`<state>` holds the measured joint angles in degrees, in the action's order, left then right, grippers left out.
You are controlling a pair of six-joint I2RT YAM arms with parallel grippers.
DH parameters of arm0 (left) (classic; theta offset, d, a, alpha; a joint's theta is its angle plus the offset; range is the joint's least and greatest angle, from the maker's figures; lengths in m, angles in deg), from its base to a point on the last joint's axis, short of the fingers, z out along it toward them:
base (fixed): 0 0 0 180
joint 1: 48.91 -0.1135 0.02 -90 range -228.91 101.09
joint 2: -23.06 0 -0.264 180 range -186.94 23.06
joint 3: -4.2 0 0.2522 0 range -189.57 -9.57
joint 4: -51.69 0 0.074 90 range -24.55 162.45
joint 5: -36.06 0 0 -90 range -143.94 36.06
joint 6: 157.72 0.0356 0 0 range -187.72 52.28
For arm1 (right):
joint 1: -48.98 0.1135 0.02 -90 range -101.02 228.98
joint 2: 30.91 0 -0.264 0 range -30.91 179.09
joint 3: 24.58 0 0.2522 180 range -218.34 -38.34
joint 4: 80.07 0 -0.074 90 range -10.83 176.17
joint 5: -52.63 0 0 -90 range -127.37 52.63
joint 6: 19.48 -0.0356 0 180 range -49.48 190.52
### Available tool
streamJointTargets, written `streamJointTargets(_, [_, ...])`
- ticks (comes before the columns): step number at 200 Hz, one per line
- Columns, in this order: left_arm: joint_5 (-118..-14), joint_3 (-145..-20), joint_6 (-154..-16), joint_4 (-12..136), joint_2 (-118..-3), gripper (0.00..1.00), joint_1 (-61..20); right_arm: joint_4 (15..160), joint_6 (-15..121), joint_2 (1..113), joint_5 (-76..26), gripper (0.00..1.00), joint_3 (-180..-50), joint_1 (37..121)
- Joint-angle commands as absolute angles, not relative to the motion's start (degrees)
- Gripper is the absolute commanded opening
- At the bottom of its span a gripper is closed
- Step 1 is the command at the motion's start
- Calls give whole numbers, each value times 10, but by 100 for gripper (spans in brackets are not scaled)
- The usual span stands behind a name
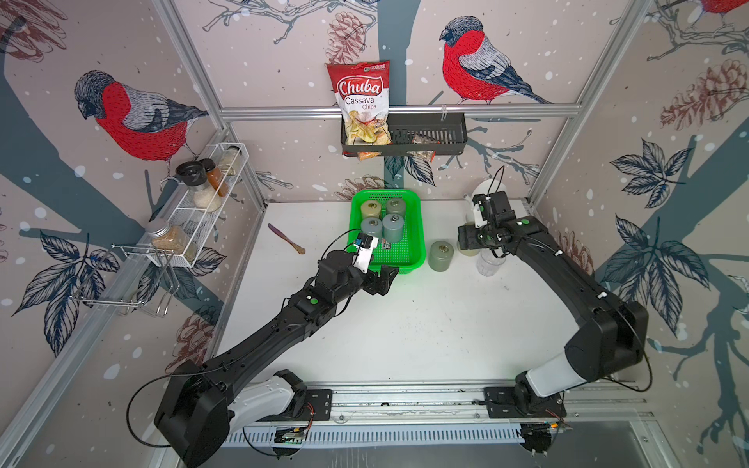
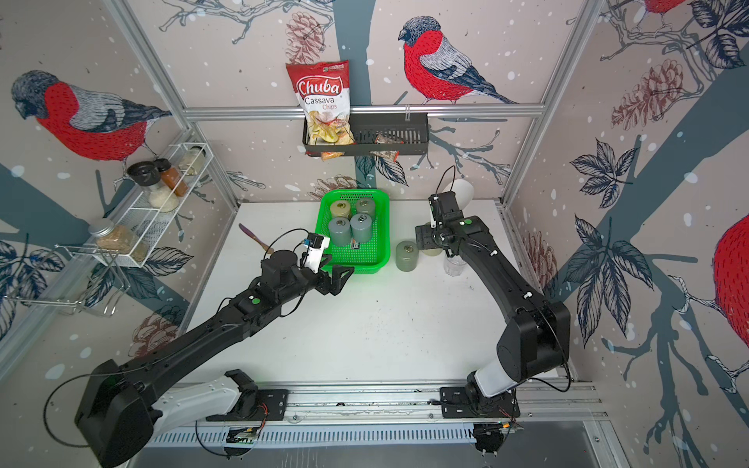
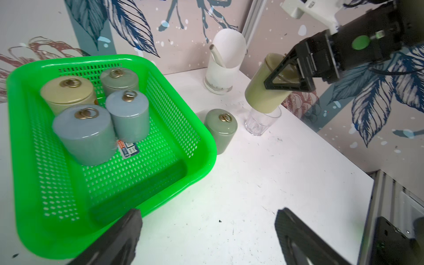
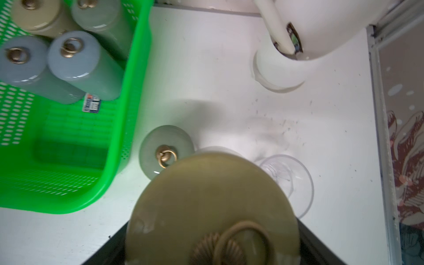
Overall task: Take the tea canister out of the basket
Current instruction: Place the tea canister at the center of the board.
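Note:
The bright green basket stands at the back middle of the table and holds several lidded tea canisters. To its right my right gripper is shut on an olive tea canister, held tilted above a clear glass. A grey-green canister stands on the table between basket and glass. My left gripper hangs open and empty at the basket's front edge.
A white holder stands in the back right corner. A small spatula lies left of the basket. On the back wall hangs a black rack with a chips bag. A white wire shelf with jars lines the left wall.

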<state>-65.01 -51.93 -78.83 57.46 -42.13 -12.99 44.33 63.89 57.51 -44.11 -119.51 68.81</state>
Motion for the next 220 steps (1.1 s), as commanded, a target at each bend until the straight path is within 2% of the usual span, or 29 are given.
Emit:
streamJointTargets(1, [-672, -530, -777, 546, -436, 95, -121, 516, 639, 575, -412, 0, -1186, 674])
streamJointTargets(110, [-677, -532, -772, 547, -447, 95, -112, 553, 649, 645, -387, 0, -1174, 657])
streamJointTargets(220, [-655, -525, -769, 552, -437, 96, -112, 557, 645, 676, -419, 0, -1162, 647])
